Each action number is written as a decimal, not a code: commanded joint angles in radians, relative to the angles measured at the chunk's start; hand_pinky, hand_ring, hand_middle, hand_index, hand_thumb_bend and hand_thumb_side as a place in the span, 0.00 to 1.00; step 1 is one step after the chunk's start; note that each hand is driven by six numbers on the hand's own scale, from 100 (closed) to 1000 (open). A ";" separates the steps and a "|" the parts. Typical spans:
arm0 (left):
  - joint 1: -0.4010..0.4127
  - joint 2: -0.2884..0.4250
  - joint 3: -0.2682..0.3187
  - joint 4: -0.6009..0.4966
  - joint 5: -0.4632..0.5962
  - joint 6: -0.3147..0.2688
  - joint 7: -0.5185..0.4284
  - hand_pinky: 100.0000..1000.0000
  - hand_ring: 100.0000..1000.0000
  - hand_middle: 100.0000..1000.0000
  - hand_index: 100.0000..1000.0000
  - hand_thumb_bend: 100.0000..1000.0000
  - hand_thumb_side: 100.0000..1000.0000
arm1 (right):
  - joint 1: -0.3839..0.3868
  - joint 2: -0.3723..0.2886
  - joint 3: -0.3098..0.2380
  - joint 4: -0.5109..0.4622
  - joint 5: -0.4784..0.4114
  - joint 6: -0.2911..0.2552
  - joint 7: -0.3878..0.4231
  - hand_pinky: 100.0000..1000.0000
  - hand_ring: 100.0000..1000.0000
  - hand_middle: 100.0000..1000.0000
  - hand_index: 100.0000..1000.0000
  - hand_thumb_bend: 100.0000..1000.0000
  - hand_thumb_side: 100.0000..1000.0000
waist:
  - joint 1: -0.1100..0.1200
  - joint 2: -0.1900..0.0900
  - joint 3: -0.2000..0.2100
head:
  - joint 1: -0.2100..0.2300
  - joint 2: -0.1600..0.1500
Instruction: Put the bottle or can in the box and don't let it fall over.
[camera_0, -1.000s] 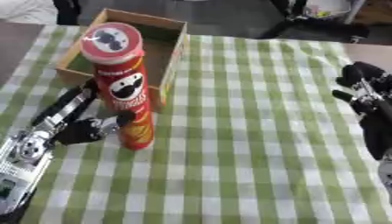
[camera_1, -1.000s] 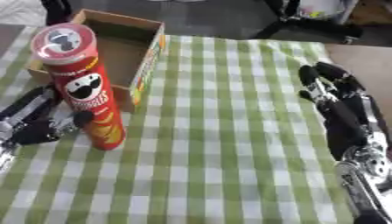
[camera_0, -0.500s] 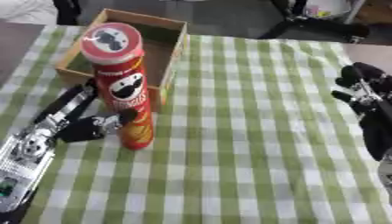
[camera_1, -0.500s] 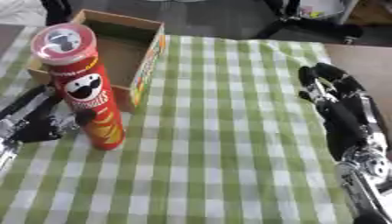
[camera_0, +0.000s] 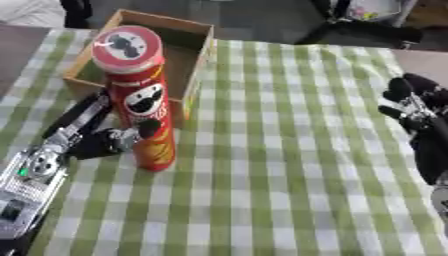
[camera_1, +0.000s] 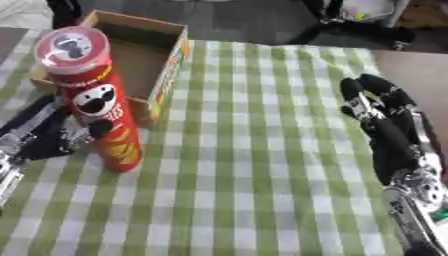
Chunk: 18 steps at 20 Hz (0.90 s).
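Observation:
A tall red crisps can (camera_0: 140, 100) with a red lid stands upright on the green checked tablecloth, just in front of an open cardboard box (camera_0: 194, 44). My left hand (camera_0: 96, 137) is at the can's lower left side, its thumb touching the can's front and its fingers reaching behind it. My right hand (camera_1: 389, 122) is held above the right edge of the table, fingers relaxed and pointing away, holding nothing. The inside of the box shows nothing in it.
The green and white checked cloth (camera_0: 280, 165) covers the table between the can and my right hand. Dark chair legs and floor (camera_0: 359, 25) lie beyond the far edge.

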 joint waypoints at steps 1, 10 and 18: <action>-0.022 0.001 -0.001 -0.009 0.005 -0.002 0.004 1.00 1.00 0.86 0.90 0.54 0.65 | -0.010 -0.014 -0.001 -0.007 -0.007 0.000 0.005 0.71 0.74 0.74 0.71 0.45 0.20 | 0.001 -0.017 -0.002 | 0.003 -0.011; -0.036 -0.011 -0.002 -0.001 0.006 0.001 0.018 1.00 1.00 0.85 0.88 0.54 0.64 | -0.010 -0.012 -0.001 -0.007 -0.008 0.001 0.007 0.71 0.74 0.74 0.71 0.45 0.20 | 0.001 -0.016 -0.003 | 0.005 -0.012; -0.048 -0.021 -0.003 0.004 -0.003 0.009 0.029 0.97 1.00 0.83 0.87 0.52 0.60 | -0.011 -0.009 0.001 -0.005 -0.009 0.003 0.011 0.71 0.74 0.73 0.71 0.45 0.19 | 0.000 -0.015 -0.004 | 0.008 -0.012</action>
